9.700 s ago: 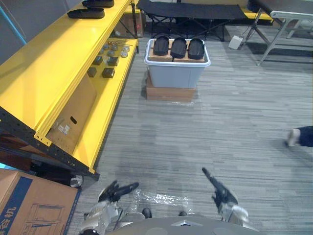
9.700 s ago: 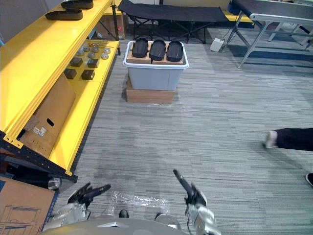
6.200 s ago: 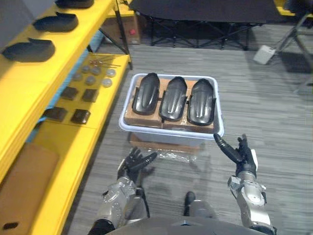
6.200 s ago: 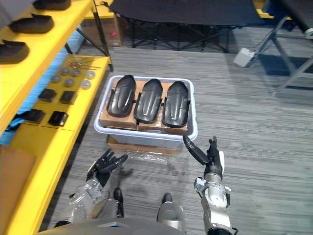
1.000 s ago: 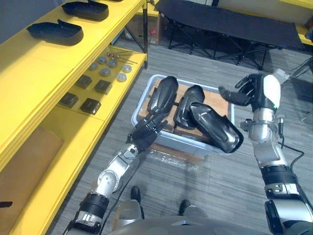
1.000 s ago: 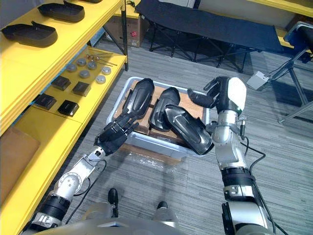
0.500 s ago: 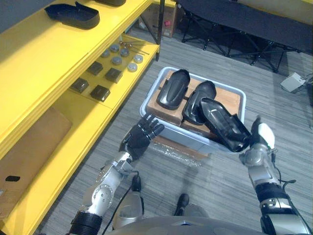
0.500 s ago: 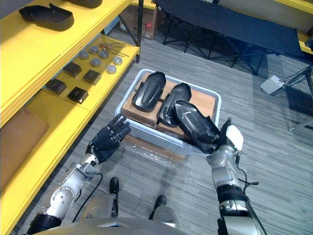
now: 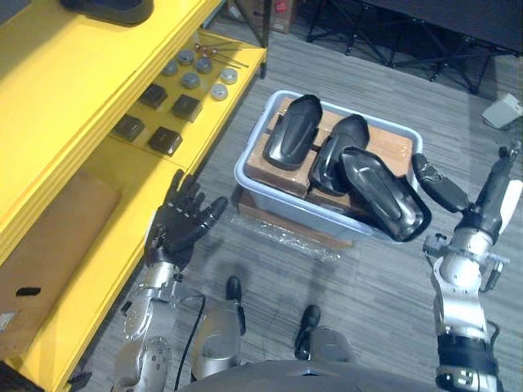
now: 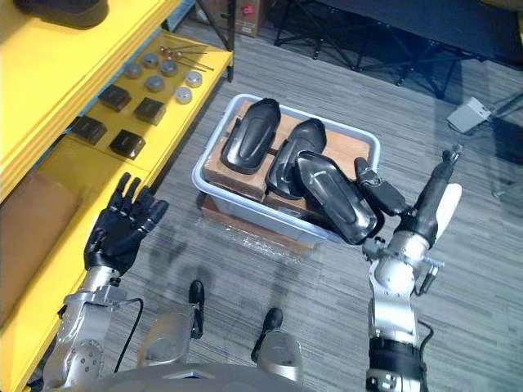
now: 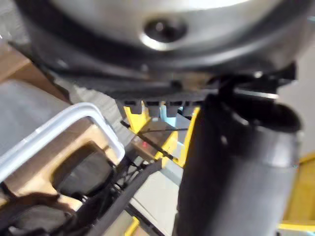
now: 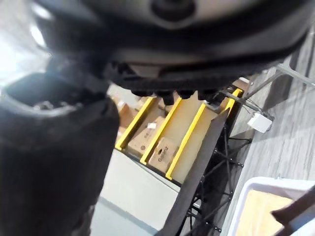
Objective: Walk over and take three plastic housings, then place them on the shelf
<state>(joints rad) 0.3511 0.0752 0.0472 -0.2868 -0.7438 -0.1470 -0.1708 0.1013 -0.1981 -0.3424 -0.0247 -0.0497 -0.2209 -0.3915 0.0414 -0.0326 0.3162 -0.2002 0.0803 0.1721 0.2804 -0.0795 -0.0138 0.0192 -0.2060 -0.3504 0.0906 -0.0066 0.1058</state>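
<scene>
Light falls from overhead, bright and even, across the grey floor [image 9: 359,269] and the yellow shelf [image 9: 73,106], which shows only a faint sheen. Near my left hand [image 9: 181,227] a soft, pale shadow lies on the floor, its edges diffuse. The black housings [image 9: 382,194] carry long dull highlights along their curved backs, and the clear film [image 9: 286,242] on the floor beside the bin [image 9: 245,175] glints white. The white cover on the back of my right hand [image 9: 482,208] is the brightest spot. In the wrist views my hands loom dark against a pale background, with a washed-out patch of glare in the right one.
</scene>
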